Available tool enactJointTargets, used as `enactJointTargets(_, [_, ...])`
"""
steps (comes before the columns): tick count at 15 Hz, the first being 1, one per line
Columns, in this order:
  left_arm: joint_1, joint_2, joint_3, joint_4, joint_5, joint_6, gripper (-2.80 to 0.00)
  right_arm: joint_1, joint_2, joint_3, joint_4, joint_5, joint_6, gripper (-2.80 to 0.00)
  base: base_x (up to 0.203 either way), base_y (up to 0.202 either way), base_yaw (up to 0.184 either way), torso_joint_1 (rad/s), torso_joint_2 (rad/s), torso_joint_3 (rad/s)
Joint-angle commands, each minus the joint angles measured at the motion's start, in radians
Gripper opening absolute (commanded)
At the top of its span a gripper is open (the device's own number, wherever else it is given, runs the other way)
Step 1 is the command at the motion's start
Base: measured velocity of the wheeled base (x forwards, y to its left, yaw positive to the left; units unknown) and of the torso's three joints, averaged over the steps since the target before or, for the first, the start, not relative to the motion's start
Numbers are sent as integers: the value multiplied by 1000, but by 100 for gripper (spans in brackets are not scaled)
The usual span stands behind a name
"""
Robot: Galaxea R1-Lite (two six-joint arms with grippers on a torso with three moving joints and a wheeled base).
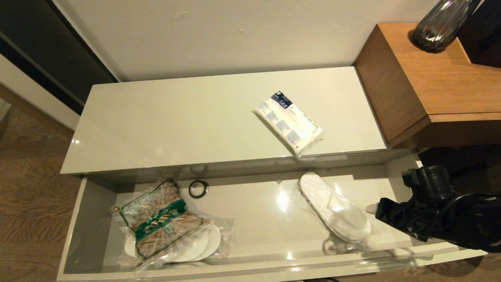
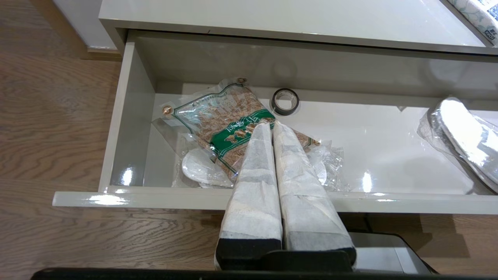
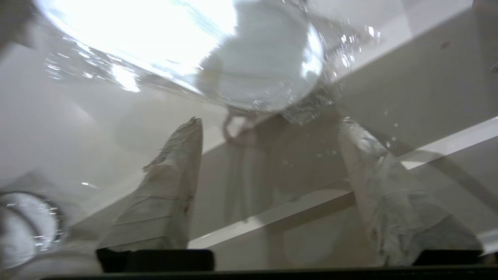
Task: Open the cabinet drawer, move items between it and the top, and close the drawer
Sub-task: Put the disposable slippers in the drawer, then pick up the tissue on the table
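Note:
The cabinet drawer (image 1: 254, 223) is pulled out below the top (image 1: 176, 121). On the top lies the white packet with a dark blue label (image 1: 289, 122). In the drawer's left part, the crinkly bag with a green band (image 1: 164, 223) rests on one wrapped slipper pack (image 1: 207, 244). Another wrapped slipper pack (image 1: 334, 207) lies at the drawer's right. My right gripper (image 1: 373, 209) is low inside the drawer, right beside that pack, open, fingertips at the plastic's edge (image 3: 303, 111). My left gripper (image 2: 271, 125), shut and empty, hangs outside the drawer front, pointing at the bag (image 2: 229, 120).
A small black ring (image 1: 198, 189) lies against the drawer's back wall. The brown wooden desk (image 1: 430, 82) with a dark vase (image 1: 438, 25) stands right of the cabinet, overhanging the drawer's right end. Wooden floor (image 1: 27, 196) lies to the left.

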Motion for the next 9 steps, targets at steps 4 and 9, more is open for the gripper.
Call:
enactJointTargets(4, [0, 1, 0, -1, 1, -1, -280, 46, -390, -146, 316, 9, -5, 0, 0, 0, 0, 0, 0, 0])
enactJointTargets(9, [0, 1, 0, -1, 1, -1, -280, 130, -509, -331, 514, 69, 2, -280, 0, 0, 0, 0, 0, 0])
